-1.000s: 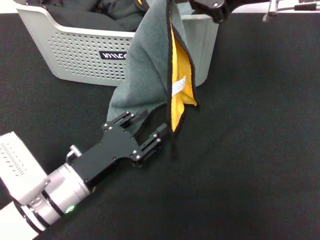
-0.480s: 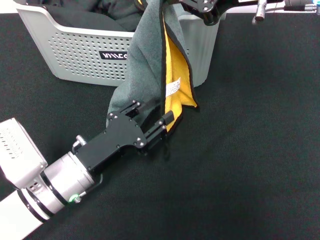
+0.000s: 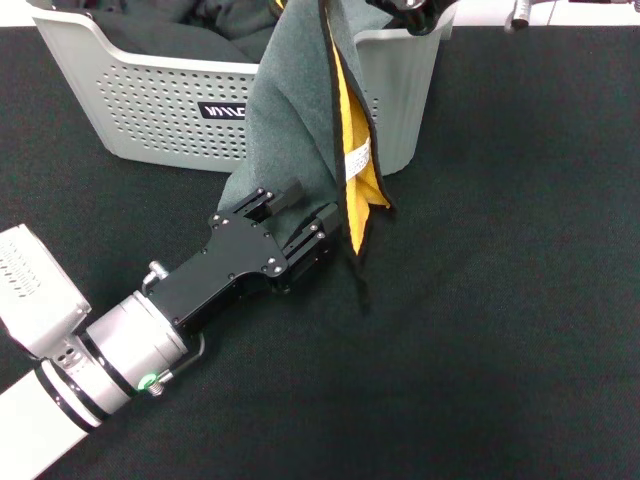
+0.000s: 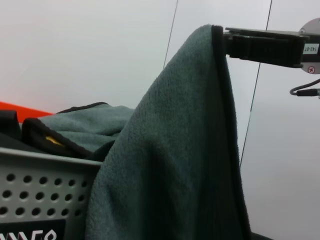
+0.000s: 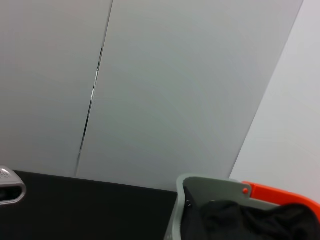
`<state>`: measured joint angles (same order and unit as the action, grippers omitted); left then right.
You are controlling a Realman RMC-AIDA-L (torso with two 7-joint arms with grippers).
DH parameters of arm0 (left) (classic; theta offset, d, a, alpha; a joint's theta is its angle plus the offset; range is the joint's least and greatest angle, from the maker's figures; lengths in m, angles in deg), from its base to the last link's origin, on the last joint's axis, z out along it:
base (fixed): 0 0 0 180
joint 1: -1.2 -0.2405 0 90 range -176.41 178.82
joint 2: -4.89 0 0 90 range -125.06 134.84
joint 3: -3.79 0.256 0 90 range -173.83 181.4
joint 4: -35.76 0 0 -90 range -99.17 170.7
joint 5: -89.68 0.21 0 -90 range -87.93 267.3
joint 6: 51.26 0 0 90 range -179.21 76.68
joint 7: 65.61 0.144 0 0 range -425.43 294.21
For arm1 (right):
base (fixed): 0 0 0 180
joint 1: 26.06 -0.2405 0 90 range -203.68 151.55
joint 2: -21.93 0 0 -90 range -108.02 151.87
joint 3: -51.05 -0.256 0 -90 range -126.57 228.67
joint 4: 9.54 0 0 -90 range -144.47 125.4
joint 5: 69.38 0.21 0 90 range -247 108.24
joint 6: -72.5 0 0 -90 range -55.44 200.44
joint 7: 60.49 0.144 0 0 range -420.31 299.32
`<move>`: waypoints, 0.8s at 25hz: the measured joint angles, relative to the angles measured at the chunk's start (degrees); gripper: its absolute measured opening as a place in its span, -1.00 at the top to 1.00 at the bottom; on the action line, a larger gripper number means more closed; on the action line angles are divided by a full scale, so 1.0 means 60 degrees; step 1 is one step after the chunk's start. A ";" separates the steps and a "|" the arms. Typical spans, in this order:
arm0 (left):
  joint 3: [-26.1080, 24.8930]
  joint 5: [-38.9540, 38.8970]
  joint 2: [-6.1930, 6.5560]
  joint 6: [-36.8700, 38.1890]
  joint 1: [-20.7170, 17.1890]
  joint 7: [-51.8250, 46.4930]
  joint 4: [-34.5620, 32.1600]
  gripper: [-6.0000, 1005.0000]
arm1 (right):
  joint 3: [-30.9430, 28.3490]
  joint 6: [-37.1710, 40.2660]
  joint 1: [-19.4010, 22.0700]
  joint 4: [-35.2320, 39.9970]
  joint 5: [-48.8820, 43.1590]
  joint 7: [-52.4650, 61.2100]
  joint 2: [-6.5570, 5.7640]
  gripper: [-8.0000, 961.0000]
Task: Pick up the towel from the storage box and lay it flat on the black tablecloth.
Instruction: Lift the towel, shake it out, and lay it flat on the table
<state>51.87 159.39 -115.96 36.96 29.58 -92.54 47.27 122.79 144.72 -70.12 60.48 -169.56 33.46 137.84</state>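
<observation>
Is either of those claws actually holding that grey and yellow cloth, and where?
Yes. The right gripper pinches the fleecy grey-and-yellow towel at its black-trimmed top edge, so it hangs down. The left gripper, open, reaches at its lower end without gripping.

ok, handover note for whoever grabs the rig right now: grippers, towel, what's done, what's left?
Right gripper: raised over the storage box, shut on the towel at its top corner.
Left gripper: open, low over the black tablecloth, at the towel's hanging lower edge.
Towel: hanging folded in front of the box's near wall, yellow-orange face and white tag showing.
Done: towel lifted out.
Left: probably grab the lower edge, spread it flat on the tablecloth.
</observation>
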 joint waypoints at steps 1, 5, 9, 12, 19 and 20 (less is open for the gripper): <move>-0.0001 -0.0001 0.0001 0.0000 0.0002 -0.0076 0.0000 -0.05 | 0.0033 -0.0046 -0.0006 0.0001 0.0000 -0.0052 0.0007 0.96; -0.0002 -0.0002 0.0001 0.0144 -0.0007 -0.0446 0.0000 -0.04 | 0.0419 -0.0509 -0.0008 -0.0064 0.0001 -0.0183 0.0028 0.96; -0.0002 -0.0009 0.0025 0.0671 -0.0157 -0.0613 -0.0058 -0.04 | 0.1246 -0.1413 0.0054 -0.0198 0.0001 -0.0382 0.0032 0.96; -0.0002 -0.0017 0.0034 0.0962 -0.0406 -0.0875 -0.0396 -0.03 | 0.1774 -0.2047 0.0076 -0.0332 0.0026 -0.0390 0.0040 0.96; -0.0001 -0.0018 0.0017 0.0339 -0.0510 -0.1017 -0.0598 -0.02 | 0.2639 -0.2716 0.0006 -0.0420 0.0905 -0.0845 0.0047 0.96; -0.0003 -0.0018 0.0016 0.0202 -0.0493 -0.0999 -0.0593 -0.02 | 0.2676 -0.2721 -0.0005 -0.0367 0.0964 -0.0877 0.0046 0.96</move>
<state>51.85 159.28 -115.86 38.17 26.63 -98.54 43.72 138.85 128.39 -70.15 58.28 -163.78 28.20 138.12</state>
